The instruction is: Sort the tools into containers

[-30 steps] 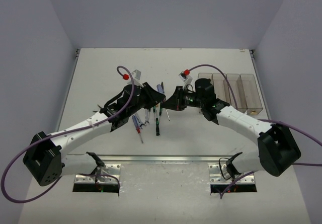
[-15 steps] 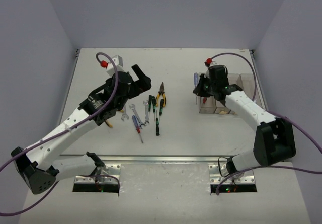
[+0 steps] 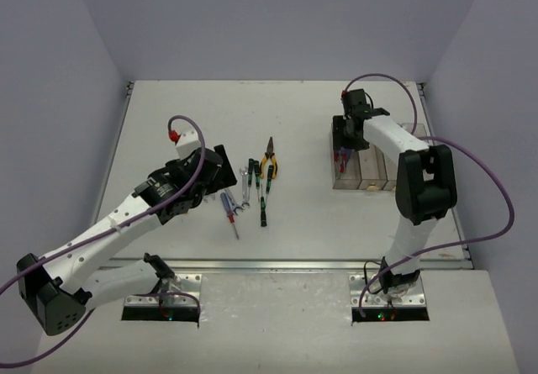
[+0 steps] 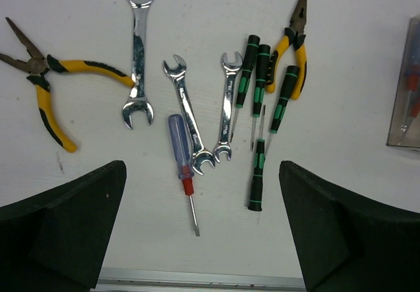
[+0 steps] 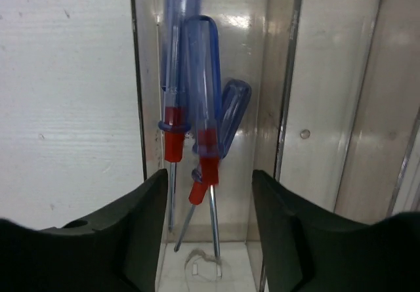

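blue-handled screwdriver point(image 4: 183, 168), the only 1 on the bench point(image 4: 85, 16), lies well below the fingers of the open, empty left end effector point(image 4: 202, 180), its long axis pointing tip-first toward that wrist, while the right end effector point(image 5: 209, 200), also open and empty, hangs far off over the leftmost bin point(image 5: 146, 75) holding 3 matching screwdrivers point(image 5: 200, 95).

Bright, even overhead light; soft shadows, sharp focus.

No legible text, brand, number or sign in any view. Ahead of the left claw point(image 4: 203, 226), the silver wrenches point(image 4: 188, 118): glare on shanks, any stamping unreadable. Ahead of the right claw point(image 5: 209, 239), the blue screwdriver handles point(image 5: 200, 75): no print discernible.
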Motion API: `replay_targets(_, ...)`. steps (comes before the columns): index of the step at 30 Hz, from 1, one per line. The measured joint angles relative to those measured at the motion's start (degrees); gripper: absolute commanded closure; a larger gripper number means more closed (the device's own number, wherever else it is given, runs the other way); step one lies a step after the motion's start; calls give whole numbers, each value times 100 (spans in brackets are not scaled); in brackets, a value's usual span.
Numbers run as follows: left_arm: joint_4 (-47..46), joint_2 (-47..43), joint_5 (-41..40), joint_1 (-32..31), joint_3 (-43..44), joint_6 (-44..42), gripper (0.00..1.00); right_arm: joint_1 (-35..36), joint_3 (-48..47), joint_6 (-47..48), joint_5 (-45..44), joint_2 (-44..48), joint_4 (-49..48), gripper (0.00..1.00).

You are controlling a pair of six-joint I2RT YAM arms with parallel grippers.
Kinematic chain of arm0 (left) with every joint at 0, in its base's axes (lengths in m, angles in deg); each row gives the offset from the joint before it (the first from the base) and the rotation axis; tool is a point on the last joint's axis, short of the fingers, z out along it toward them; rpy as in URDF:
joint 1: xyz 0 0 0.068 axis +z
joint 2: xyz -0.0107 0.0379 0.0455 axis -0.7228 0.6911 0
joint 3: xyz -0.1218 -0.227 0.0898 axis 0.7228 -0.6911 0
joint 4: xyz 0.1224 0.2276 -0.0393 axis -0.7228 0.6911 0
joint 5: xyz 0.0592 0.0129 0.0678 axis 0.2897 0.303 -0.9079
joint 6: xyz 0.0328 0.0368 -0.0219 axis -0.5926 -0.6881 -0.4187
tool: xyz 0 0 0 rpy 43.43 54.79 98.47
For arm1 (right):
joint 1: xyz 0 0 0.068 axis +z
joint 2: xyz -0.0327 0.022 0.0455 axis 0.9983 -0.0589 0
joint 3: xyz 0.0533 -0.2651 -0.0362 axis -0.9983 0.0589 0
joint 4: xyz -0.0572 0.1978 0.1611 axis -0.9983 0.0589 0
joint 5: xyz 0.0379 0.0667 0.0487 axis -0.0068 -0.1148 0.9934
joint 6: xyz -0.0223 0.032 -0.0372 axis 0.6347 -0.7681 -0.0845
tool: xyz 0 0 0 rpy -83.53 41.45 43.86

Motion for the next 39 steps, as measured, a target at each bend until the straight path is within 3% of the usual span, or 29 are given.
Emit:
replay_targets(8, -182, 140, 324, 0, -619, 179, 0, 11, -256, -45, -153, 305, 457, 31)
replay_targets(12, -452, 630, 510, 0, -881, 545, 2, 94, 145, -163, 60, 1205, 593, 32)
replay_targets(17, -677, 1322, 592, 0, -1025, 952, 15, 255, 742, -291, 544, 2449, 578, 35)
replay_targets(21, -770, 1635, 584, 0, -1057, 1279, 28, 272, 1198, -376, 838, 2833, 448, 36)
replay_targets(24, -966, 1778, 575, 0, -1202, 1498, 48, 273, 1494, -422, 997, 2887, 440, 39)
replay_targets(32, -1399, 2645, 556, 3, -1298, 1601, 54, 382, 1735, -482, 1386, 2919, 409, 40)
replay_targets(35, -1609, 2900, 528, 19, -1278, 1631, 74, 424, 1764, -482, 1450, 3001, 401, 41)
replay_targets(39, -1882, 3037, 398, 37, -1227, 1649, 81, 473, 1806, -482, 1491, 3118, 378, 42)
